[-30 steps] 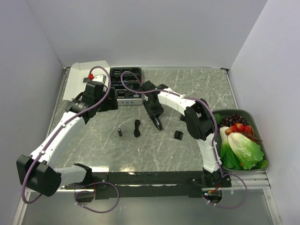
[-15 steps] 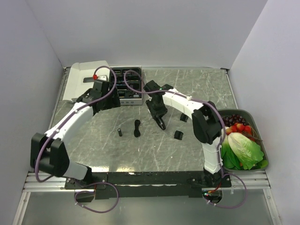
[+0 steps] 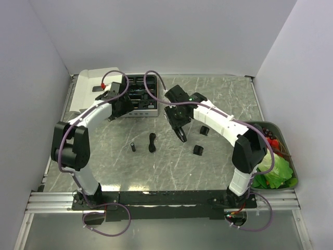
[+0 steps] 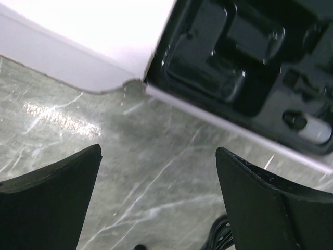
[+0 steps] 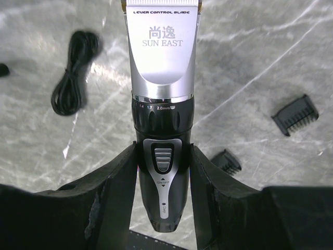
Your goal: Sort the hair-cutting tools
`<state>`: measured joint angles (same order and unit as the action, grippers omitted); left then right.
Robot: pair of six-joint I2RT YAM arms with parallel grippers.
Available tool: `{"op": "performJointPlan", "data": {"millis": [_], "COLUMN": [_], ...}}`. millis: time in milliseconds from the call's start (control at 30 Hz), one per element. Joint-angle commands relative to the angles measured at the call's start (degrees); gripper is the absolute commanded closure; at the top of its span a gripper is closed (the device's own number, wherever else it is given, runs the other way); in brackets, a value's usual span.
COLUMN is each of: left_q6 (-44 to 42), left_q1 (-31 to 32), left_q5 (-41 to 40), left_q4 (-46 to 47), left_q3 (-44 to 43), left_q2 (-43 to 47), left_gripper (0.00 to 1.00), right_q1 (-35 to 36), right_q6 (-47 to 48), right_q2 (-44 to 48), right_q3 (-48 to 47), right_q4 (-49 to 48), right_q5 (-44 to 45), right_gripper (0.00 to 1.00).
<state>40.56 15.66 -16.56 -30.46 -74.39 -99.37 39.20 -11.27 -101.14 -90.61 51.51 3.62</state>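
Observation:
My right gripper (image 5: pixel 163 156) is shut on the slim black hair clipper (image 5: pixel 162 104), gripping its body beside the switch, with the silver blade end pointing away from the wrist. In the top view that gripper (image 3: pixel 179 130) holds the clipper (image 3: pixel 182 136) just above mid-table. Two black comb attachments (image 3: pixel 198 150) (image 3: pixel 204 130) lie to its right, seen again as combs (image 5: pixel 295 114) (image 5: pixel 227 160) in the right wrist view. My left gripper (image 3: pixel 120 107) stands open at the front left corner of the box, with nothing between its fingers (image 4: pixel 52 203).
The white box with a black tray (image 3: pixel 140 94) stands at the back left, its lid (image 3: pixel 93 86) folded out leftwards. A coiled black cable (image 3: pixel 152 142) and a small black piece (image 3: pixel 133 147) lie mid-table. A green tray (image 3: pixel 283 136) of produce stands at the right edge.
The left arm has drawn in and lowered its open gripper by the box. The right arm's elbow has swung right, while the clipper stays gripped and has shifted slightly right.

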Motion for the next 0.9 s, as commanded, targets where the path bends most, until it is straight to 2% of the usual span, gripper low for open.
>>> {"op": "performJointPlan", "data": {"millis": [0,300,600,700,733,867], "left_q6": [7.2,15.8,18.4,18.2,18.2,17.5], "left_q1": [-0.5,-0.5,-0.9,-1.0,-1.0,-1.1], "left_q5": [-2.0,0.1,-0.8,-0.3,-0.2,0.0], "left_q4": [2.2,2.0,1.4,2.1,2.5,3.6], "left_q3": [-3.6,-8.1,-10.9,-10.9,-10.5,-9.6], "left_q2": [-1.7,-8.8,-13.3,-13.8,-13.7,-13.4], "left_gripper": [0.03,0.03,0.01,0.12,0.19,0.30], "right_q1": [0.8,1.1,1.7,1.8,1.8,1.9], "right_q6": [-0.2,0.2,-0.1,-0.2,-0.2,-0.4], "right_q2": [5.4,7.4,9.6,10.2,10.3,10.4], "right_q3": [2.3,5.4,6.8,7.3,7.5,7.8], "right_q4": [-1.1,-2.5,-2.7,-2.7,-2.6,-2.6], "right_q5": [-0.1,-1.4,-3.3,-3.3,-3.3,-3.3], "right_gripper": [1.00,1.00,1.00,1.00,1.00,1.00]}}
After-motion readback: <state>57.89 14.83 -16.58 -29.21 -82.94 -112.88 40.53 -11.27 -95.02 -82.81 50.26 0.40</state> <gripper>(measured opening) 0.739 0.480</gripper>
